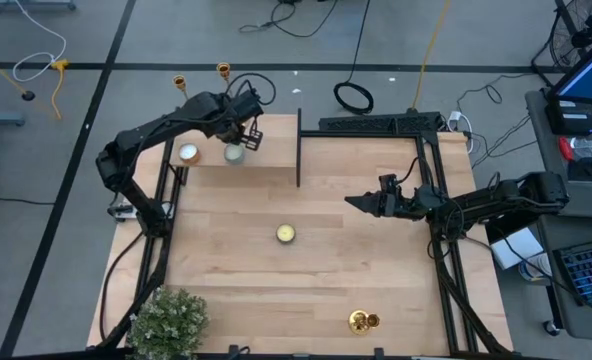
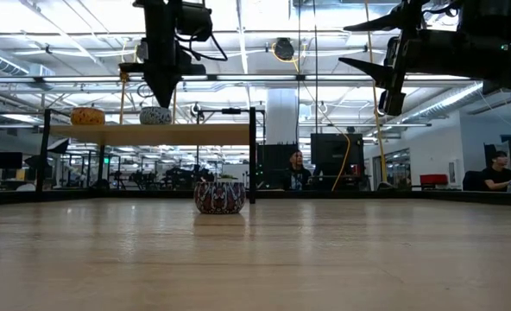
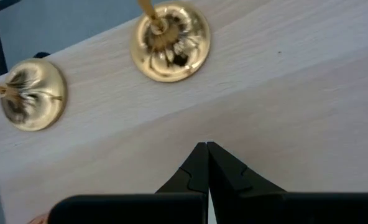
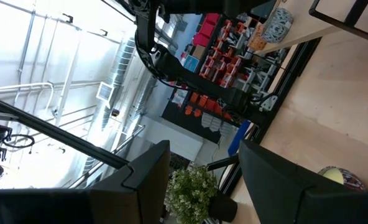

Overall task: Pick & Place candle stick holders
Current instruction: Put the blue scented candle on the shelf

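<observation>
Two gold candle stick holders point(image 3: 171, 40) point(image 3: 32, 93) stand on their round bases on the raised wooden shelf point(image 1: 266, 130), at its far left edge point(image 1: 223, 70) point(image 1: 179, 82). A third gold candle stick holder point(image 1: 363, 320) is on the table near its front right edge. My left gripper point(image 3: 207, 149) hangs shut above the shelf, pointing steeply down, a little nearer than the two holders and touching nothing point(image 2: 162, 95). My right gripper point(image 1: 361, 203) is open in the air over the table's right half, with nothing between its fingers point(image 4: 202, 168).
Small round candles sit on the shelf point(image 1: 188, 153) point(image 1: 234, 153), and one sits mid-table point(image 1: 286, 233). A dark upright post point(image 1: 298, 150) ends the shelf. A potted plant point(image 1: 169, 320) stands at the near left corner. People sit beyond the table.
</observation>
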